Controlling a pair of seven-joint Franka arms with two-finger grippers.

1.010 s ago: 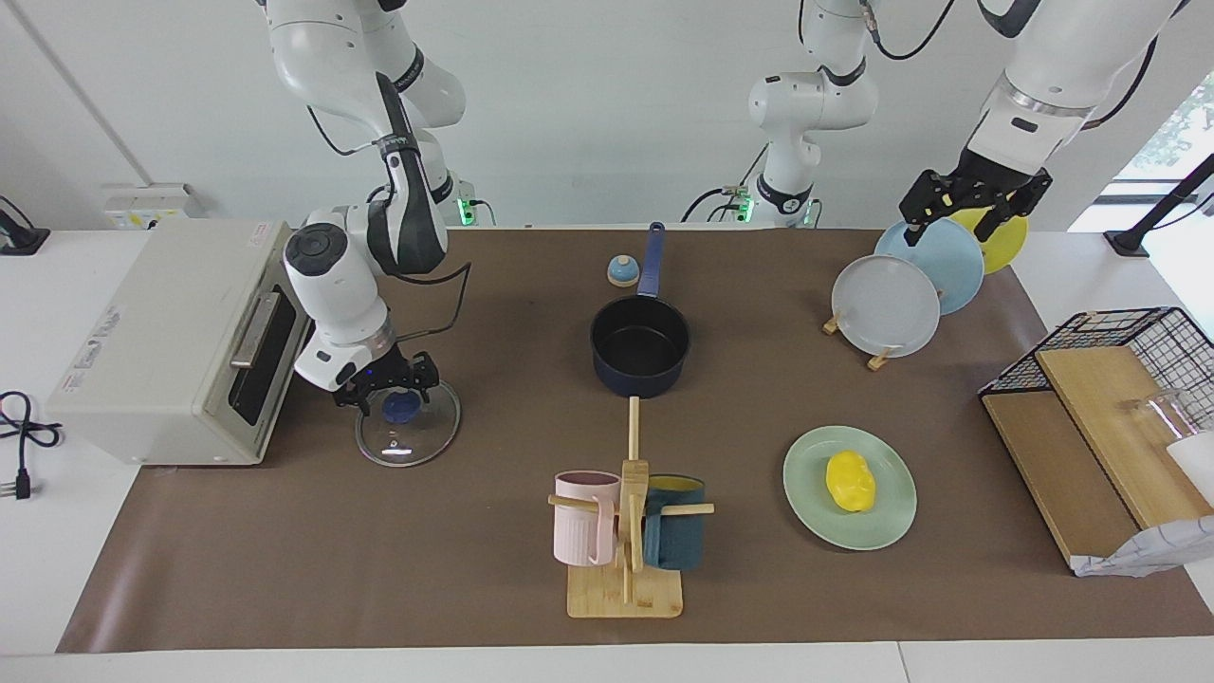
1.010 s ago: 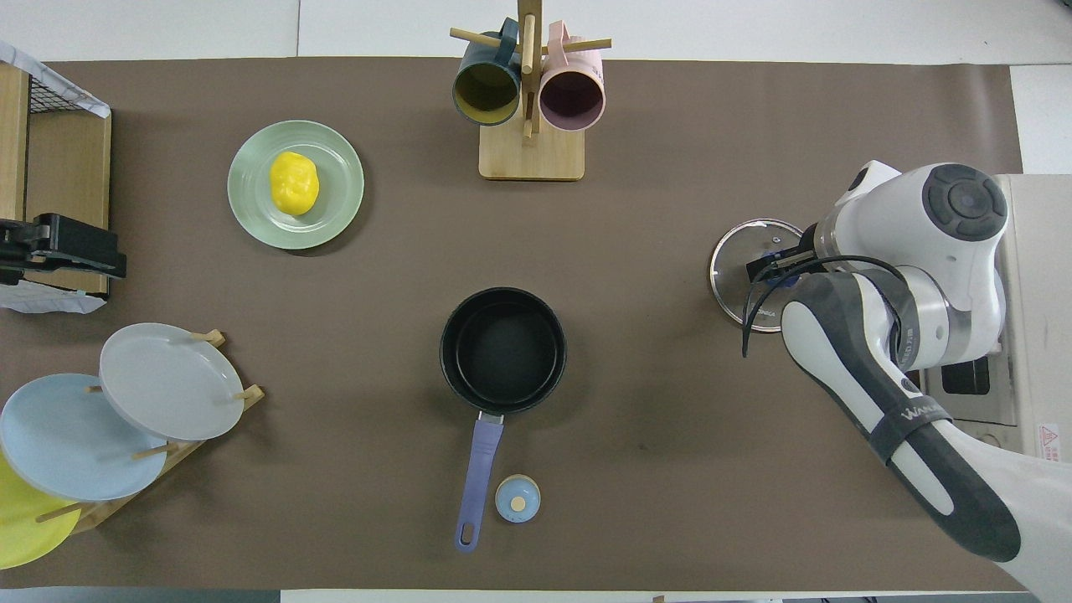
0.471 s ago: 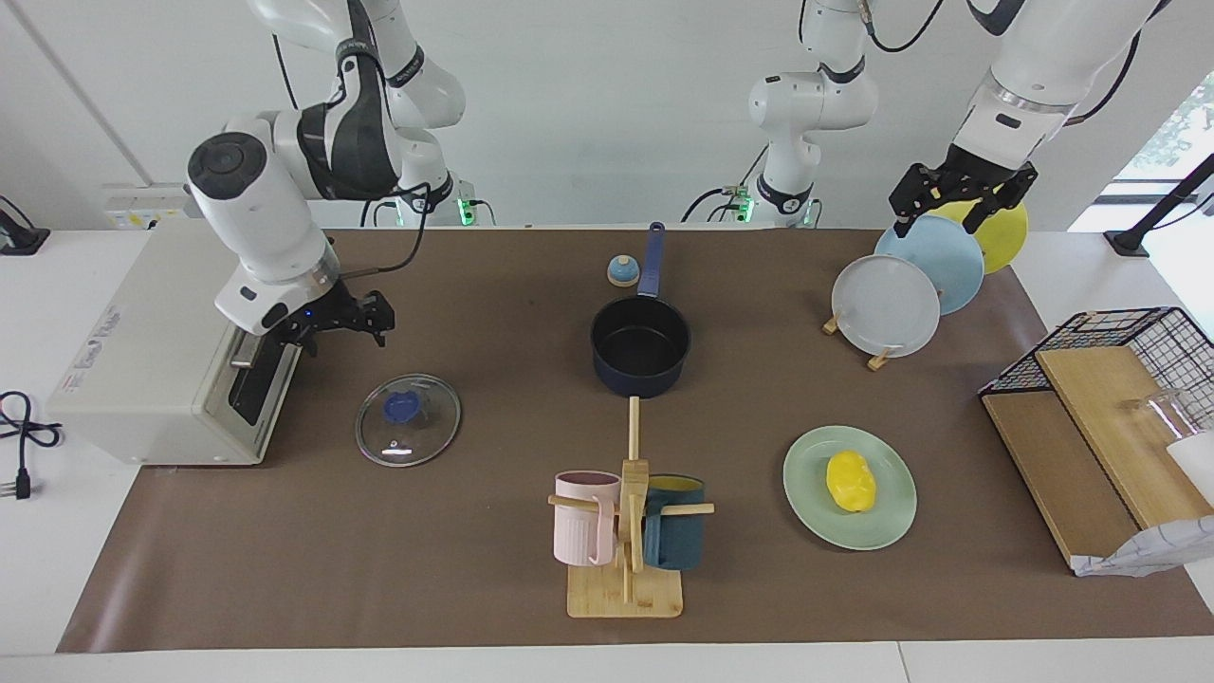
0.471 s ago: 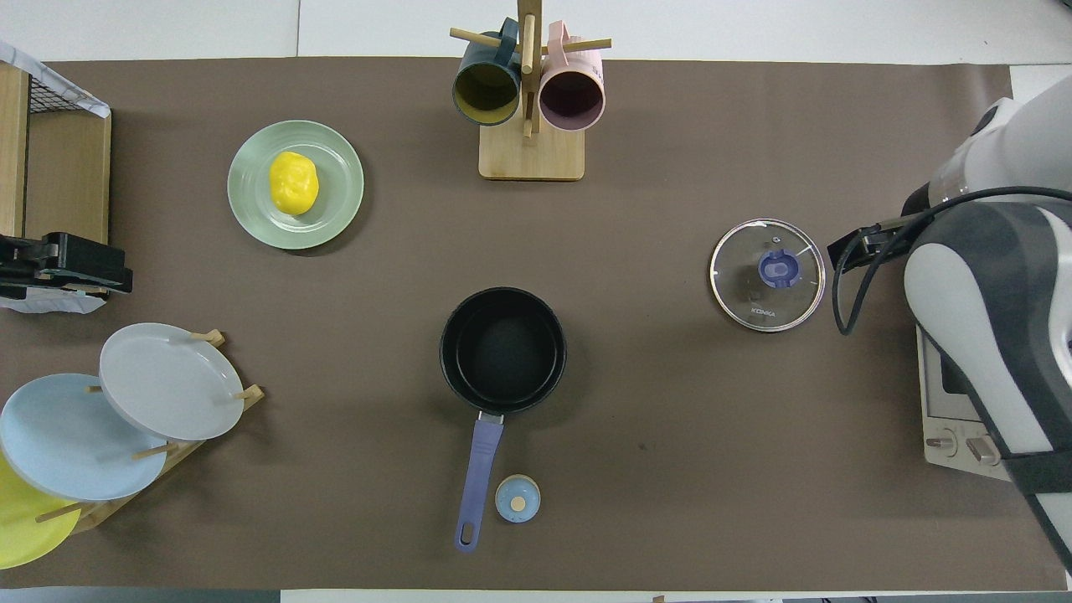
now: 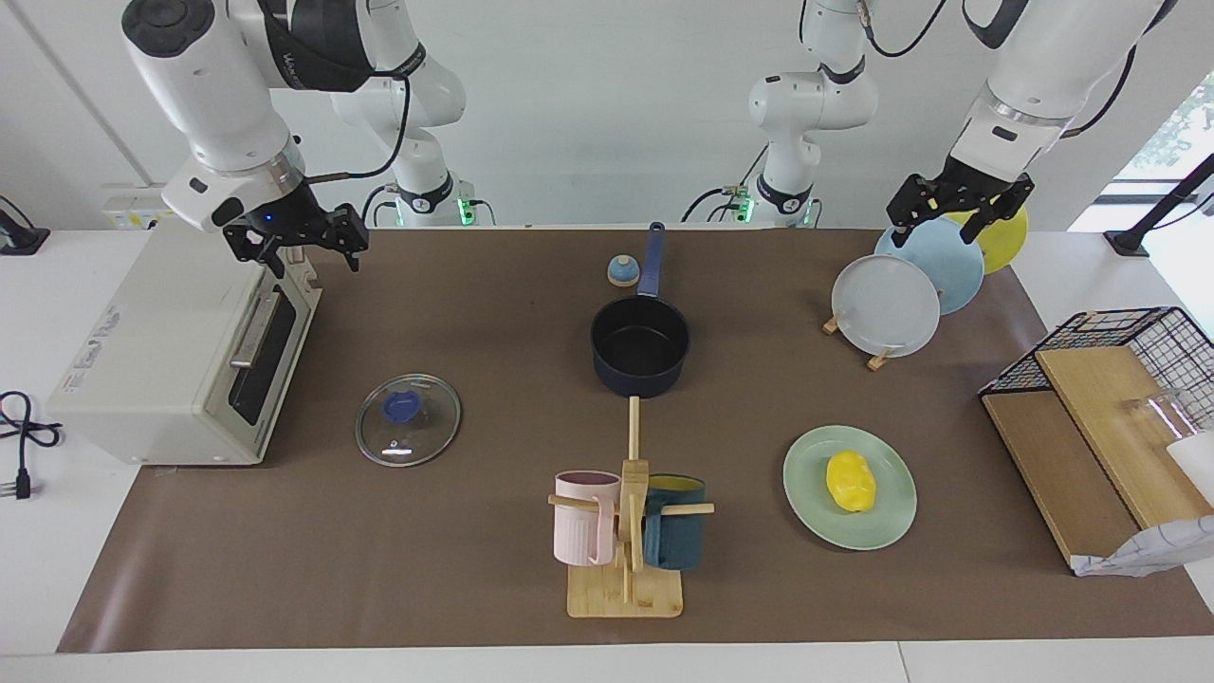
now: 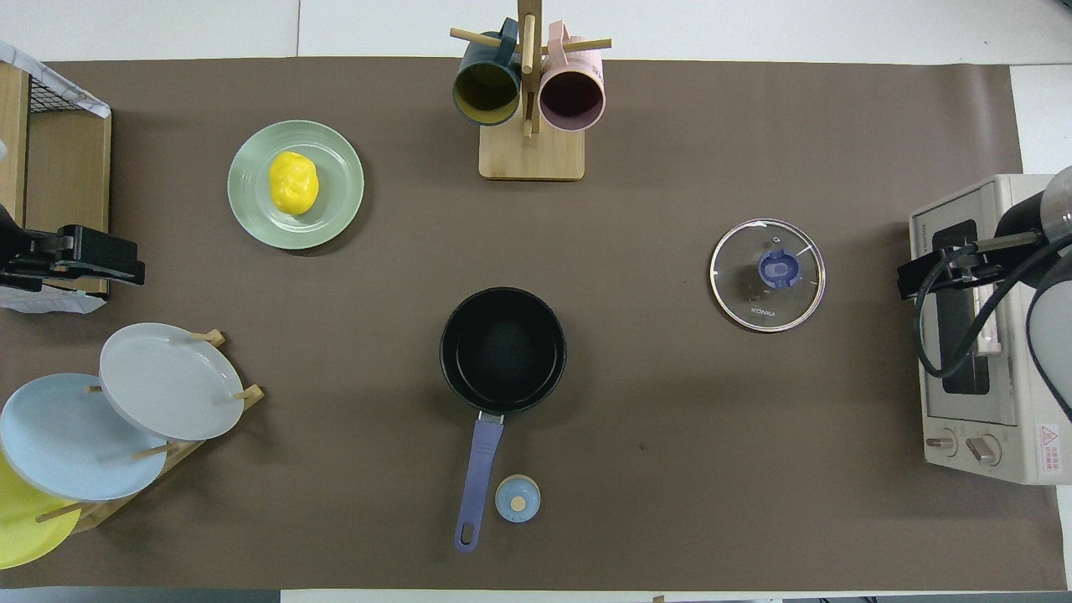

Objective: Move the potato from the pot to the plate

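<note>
1. Facing view: the potato (image 5: pixel 850 480) lies on the plate (image 5: pixel 892 517), toward the left arm's end of the table and farther from the robots than the pot (image 5: pixel 640 351), whose black inside holds nothing and whose handle points toward the robots
2. Facing view: the left gripper (image 5: pixel 958 211) hangs over the plate rack (image 5: pixel 882 356), its fingers spread and holding nothing; the right gripper (image 5: pixel 300 244) hangs over the toaster oven (image 5: pixel 171 351), fingers likewise spread and bare
3. Facing view: the glass lid (image 5: pixel 409 420) lies flat on the mat between the oven and the pot, apart from both grippers
4. Overhead view: the potato (image 6: pixel 294 182) sits a little off centre on the plate (image 6: pixel 335 218), well apart from the pot (image 6: pixel 503 350); the mug stand (image 6: pixel 530 151) stands farther from the robots than the pot
5. Overhead view: the left gripper (image 6: pixel 105 262) shows at the edge by the wooden crate (image 6: pixel 67 167); the right gripper (image 6: pixel 925 276) is over the toaster oven (image 6: pixel 980 435), beside the glass lid (image 6: pixel 767 275)
</note>
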